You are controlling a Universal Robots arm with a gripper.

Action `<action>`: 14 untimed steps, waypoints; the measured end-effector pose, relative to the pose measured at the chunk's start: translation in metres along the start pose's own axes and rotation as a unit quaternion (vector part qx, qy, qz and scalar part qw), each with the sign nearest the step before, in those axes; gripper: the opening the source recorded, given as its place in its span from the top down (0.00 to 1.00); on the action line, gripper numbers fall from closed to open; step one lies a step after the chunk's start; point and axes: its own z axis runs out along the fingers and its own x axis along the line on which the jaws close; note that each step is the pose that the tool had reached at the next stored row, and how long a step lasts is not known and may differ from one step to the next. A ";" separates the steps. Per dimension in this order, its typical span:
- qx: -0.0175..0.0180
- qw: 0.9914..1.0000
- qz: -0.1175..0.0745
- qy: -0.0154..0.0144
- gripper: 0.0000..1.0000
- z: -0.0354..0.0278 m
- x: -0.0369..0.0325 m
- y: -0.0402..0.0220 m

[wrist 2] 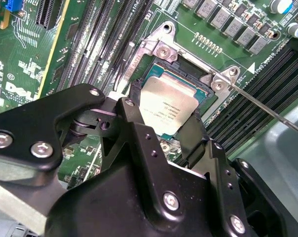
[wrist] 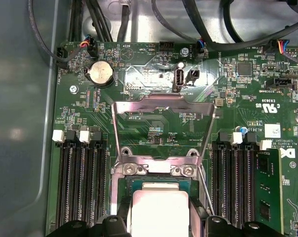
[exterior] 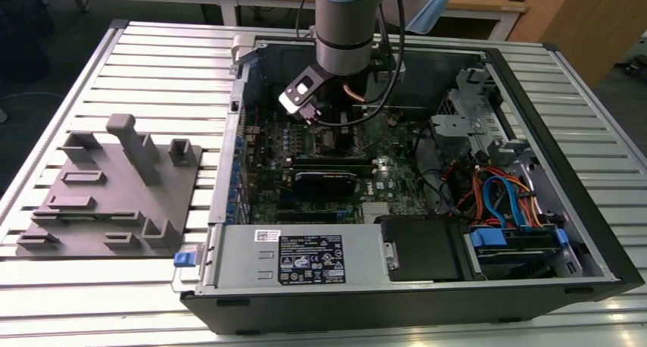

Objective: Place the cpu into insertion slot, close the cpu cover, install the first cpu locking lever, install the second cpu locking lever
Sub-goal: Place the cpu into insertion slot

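Note:
The cpu (wrist 2: 171,106) (wrist: 158,205), a small square chip with a silver-grey top, sits between my two black fingers (wrist 2: 133,106). My gripper (wrist 2: 166,112) (wrist: 158,219) is shut on it by two opposite edges. The chip is directly at the insertion slot (wrist 2: 188,64) (wrist: 157,178), whose black socket and silvery rim show around it; I cannot tell whether it rests in the socket or hangs just above. The cpu cover (wrist: 163,104) is flipped open, standing back from the slot. A thin locking lever (wrist 2: 272,112) (wrist: 204,186) sticks out unlatched. In the exterior view my gripper (exterior: 321,126) reaches down onto the motherboard (exterior: 303,176).
Long black memory slots (wrist: 82,187) (wrist: 237,182) flank the socket on both sides. The open case holds a drive cage and coloured cables (exterior: 505,195) at the exterior view's right. A grey fixture plate (exterior: 111,188) lies on the slatted table at the exterior view's left.

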 end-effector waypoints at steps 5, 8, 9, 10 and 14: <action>0.000 1.000 0.000 0.000 0.46 0.0002 0.0000 0.0000; 0.000 1.000 0.000 0.000 0.38 0.0003 0.0000 0.0000; 0.000 1.000 0.000 0.000 0.38 0.0003 0.0000 0.0000; 0.000 1.000 0.000 0.001 0.38 0.0004 0.0000 0.0000; 0.000 1.000 0.000 0.005 0.38 0.0015 0.0003 -0.0001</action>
